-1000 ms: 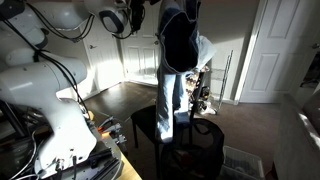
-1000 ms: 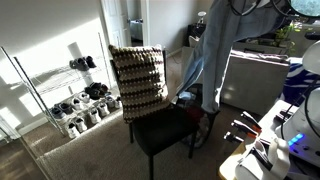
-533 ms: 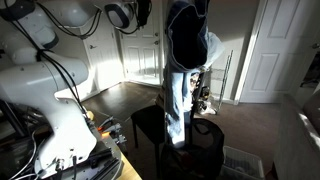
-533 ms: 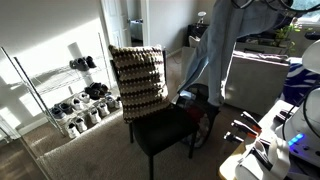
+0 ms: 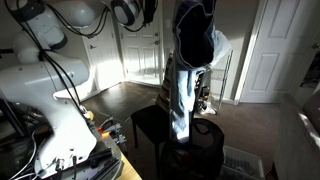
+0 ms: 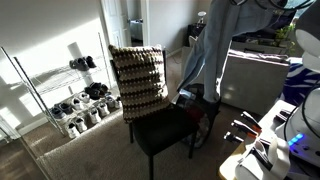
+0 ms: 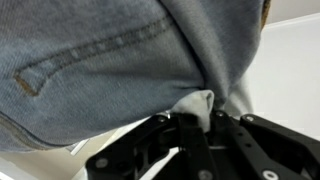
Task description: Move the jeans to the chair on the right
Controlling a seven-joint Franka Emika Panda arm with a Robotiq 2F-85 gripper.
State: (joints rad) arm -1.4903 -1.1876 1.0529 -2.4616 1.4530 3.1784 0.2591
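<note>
— Where are the jeans?

— Up in the air, hanging from my claw (image 7: 198,118). In the wrist view the jeans (image 7: 110,60) fill the upper part of the picture: blue denim with a stitched pocket edge at the left.

— And the claw itself?

— Clamped together on a fold of the denim. A pale bit of inner cloth (image 7: 201,100) sticks out right where my black fingers (image 7: 187,140) meet.

— How does the cloth hang?

— In both exterior views it drops from the top edge as a long, limp column. In an exterior view the jeans (image 5: 190,50) are dark and bunched up high, with paler legs trailing below. In an exterior view the jeans (image 6: 210,55) hang just beyond the chair (image 6: 137,80), near the far corner of its black seat. That chair has a patterned back. I cannot tell whether the hems touch the seat.

— Anything else around?

— A wire shoe rack (image 6: 75,100) with pairs of shoes stands by the sunlit wall, well apart from the jeans. A white door (image 5: 270,50) is behind them, and my white arm (image 5: 45,100) rises at the side.
</note>
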